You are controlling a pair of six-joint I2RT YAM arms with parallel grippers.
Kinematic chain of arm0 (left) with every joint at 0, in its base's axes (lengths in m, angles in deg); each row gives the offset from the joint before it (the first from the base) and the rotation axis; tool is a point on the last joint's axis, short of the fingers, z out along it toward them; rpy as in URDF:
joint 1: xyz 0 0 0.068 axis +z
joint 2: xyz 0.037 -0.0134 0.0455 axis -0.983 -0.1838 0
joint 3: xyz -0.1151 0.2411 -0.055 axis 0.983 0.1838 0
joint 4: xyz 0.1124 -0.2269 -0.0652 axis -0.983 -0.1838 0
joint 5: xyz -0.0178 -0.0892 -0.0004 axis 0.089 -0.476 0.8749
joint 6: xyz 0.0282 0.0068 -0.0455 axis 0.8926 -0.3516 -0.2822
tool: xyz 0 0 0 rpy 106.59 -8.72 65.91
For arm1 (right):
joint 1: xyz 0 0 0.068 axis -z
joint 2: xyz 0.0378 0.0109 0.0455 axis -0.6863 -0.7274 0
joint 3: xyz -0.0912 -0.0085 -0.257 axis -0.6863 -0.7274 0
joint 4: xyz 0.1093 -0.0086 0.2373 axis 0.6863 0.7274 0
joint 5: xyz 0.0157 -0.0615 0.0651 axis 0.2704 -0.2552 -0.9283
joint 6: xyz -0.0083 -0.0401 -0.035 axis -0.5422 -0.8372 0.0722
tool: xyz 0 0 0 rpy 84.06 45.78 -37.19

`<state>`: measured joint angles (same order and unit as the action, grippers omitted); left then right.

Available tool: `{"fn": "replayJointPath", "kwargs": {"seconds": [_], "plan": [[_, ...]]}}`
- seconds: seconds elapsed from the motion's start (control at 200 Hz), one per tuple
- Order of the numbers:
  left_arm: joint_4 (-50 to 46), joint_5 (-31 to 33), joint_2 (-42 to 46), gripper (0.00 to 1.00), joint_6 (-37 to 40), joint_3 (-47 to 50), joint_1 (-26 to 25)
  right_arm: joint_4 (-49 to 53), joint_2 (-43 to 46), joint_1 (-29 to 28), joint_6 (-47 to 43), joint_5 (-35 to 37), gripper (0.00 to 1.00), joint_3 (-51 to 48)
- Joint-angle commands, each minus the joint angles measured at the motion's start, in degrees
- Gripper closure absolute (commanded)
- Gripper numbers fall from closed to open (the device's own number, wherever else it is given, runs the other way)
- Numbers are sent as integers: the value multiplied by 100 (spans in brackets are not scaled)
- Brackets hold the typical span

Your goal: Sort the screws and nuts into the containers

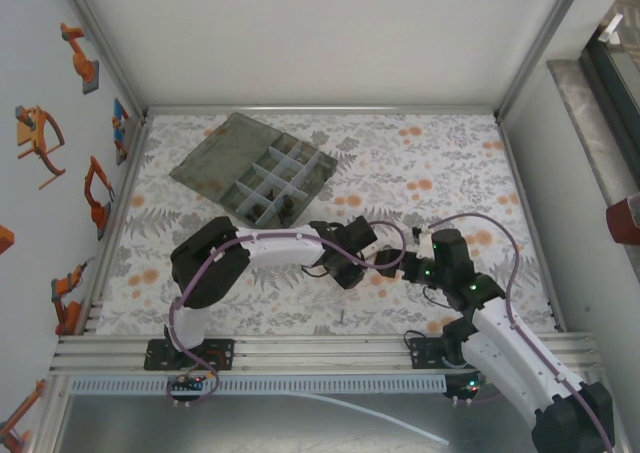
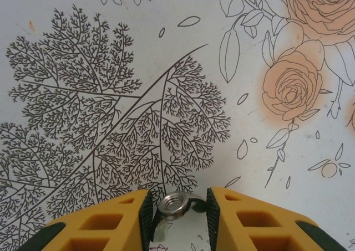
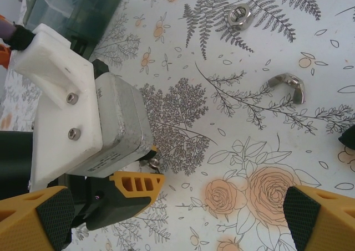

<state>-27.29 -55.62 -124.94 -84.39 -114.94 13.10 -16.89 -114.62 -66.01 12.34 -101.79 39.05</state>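
Left gripper (image 2: pixel 177 209): yellow ribbed fingers with dark pads clamped on a shiny silver nut (image 2: pixel 173 203), bore facing up, one wing trailing below, over the floral cloth (image 2: pixel 111 68). Right gripper (image 3: pixel 177 220): jaws spread wide, nothing between them. Beyond it a hex nut (image 3: pixel 239 16) lies bore up and a wing nut (image 3: pixel 288 88) on its side. The translucent grey organiser (image 1: pixel 262 168) sits far left, lid open.

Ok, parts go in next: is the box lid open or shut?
Open: the lid lies flat beside the box, and its compartments show uncovered from above.
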Motion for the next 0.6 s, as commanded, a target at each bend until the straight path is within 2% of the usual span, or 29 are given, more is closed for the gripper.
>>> {"fn": "replayJointPath", "kwargs": {"seconds": [0.0, 0.295, 0.596], "plan": [[18, 324, -108, 74, 74, 190, -14, -25, 3, 13, 18, 57, 2, -90], [471, 679, 279, 83, 55, 266, 155, -74, -25, 17, 28, 101, 2, -99], [780, 493, 1031, 89, 114, 425, 819, -690, -743, 17, -89, 49, 1, 125]]}}
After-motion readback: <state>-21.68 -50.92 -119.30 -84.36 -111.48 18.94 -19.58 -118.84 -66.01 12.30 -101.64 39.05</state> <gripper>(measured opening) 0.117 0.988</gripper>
